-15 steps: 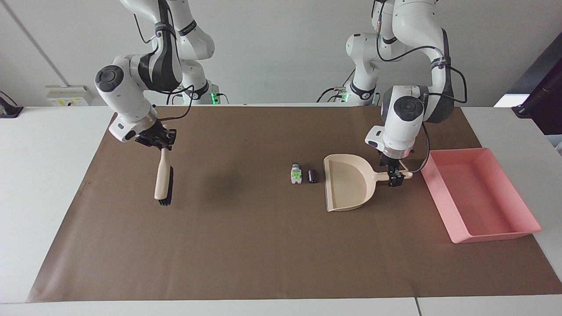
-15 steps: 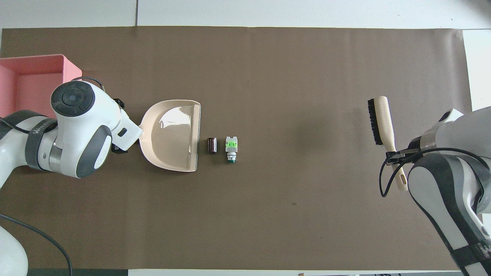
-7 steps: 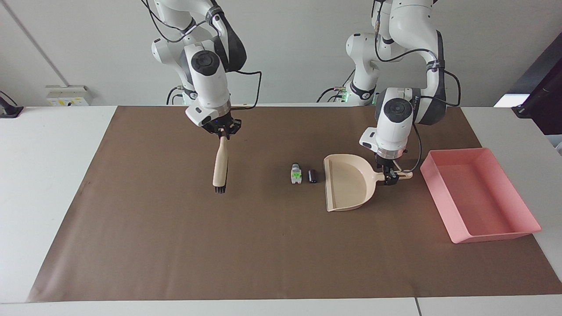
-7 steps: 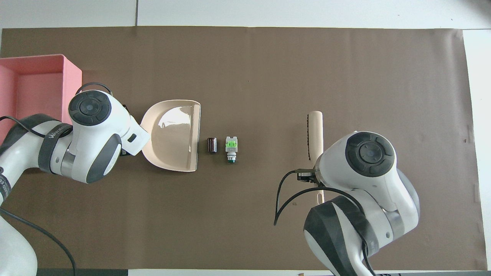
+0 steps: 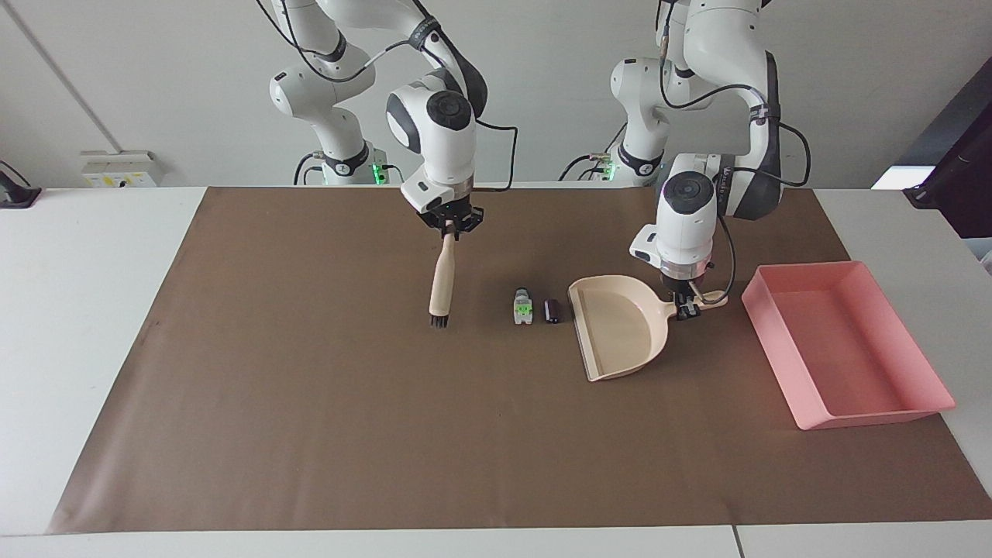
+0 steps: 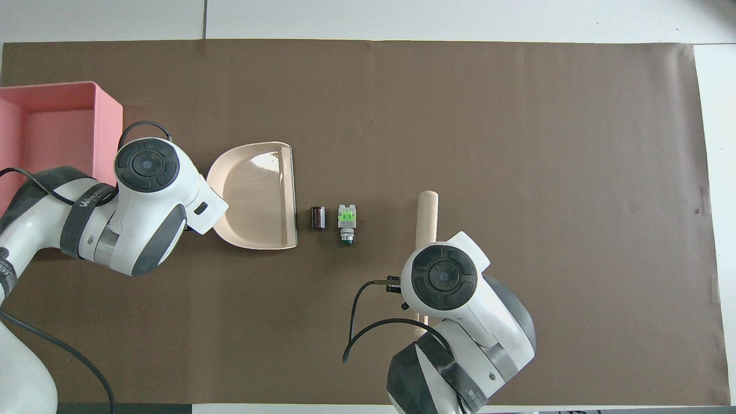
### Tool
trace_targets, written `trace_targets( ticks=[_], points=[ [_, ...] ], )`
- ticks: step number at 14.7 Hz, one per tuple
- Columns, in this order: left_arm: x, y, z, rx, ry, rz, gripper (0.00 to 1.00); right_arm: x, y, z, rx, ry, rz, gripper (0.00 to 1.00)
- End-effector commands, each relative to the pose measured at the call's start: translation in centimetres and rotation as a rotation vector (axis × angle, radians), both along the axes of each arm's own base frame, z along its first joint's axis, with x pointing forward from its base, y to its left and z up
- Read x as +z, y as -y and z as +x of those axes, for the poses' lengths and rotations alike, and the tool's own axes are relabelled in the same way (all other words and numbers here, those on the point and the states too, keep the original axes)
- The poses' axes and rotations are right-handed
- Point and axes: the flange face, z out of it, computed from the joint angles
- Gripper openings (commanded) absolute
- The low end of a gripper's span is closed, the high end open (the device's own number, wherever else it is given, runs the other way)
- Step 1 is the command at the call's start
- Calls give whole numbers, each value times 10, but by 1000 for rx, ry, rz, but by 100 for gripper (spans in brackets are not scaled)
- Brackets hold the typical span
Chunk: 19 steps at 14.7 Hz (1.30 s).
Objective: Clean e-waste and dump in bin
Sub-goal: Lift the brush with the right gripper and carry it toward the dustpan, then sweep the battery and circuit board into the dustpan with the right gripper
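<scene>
Facing view: the sweeping step is about to start. The right gripper (image 5: 452, 223) is clamped on the handle of a brush (image 5: 442, 280) that hangs bristles-down just over the mat (image 5: 310, 403), at 9 o'clock of the e-waste. The white part (image 5: 523, 307) and black part (image 5: 552, 311) lie side by side on the mat. At their 3 o'clock is the dustpan (image 5: 620, 329), its mouth just beside the black part. The left gripper (image 5: 687, 307) is closed on its handle. The bin (image 5: 845, 341) stands empty at 3 o'clock of the dustpan.

Next, I judge, the brush must drop behind the white part and push both pieces into the pan.

Overhead view: both grippers are hidden under their wrists, so the grips read only from the facing view. This view shows instead that brush, parts and pan mouth sit on one line.
</scene>
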Motion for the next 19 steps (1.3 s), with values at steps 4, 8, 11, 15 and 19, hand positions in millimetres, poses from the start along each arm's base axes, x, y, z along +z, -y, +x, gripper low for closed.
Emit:
trace_targets(
  ticks=[4,8,11,15,19],
  points=[
    [20,32,-6,-119,-12,178,0,-31,-78,4,6,-19,-34,0],
    [-5,61,-20,-168,-46,197,0,-33,-98,7,17,-9,-16,0],
    [-10,62,-22,-162,-54,203,0,-35,-115,2,7,-29,48,0],
    [-11,62,-23,-160,-54,203,0,-39,-141,10,-16,-28,257,0],
    [-12,62,-24,-160,-57,204,0,-30,-164,18,-81,-38,488,0]
  ],
)
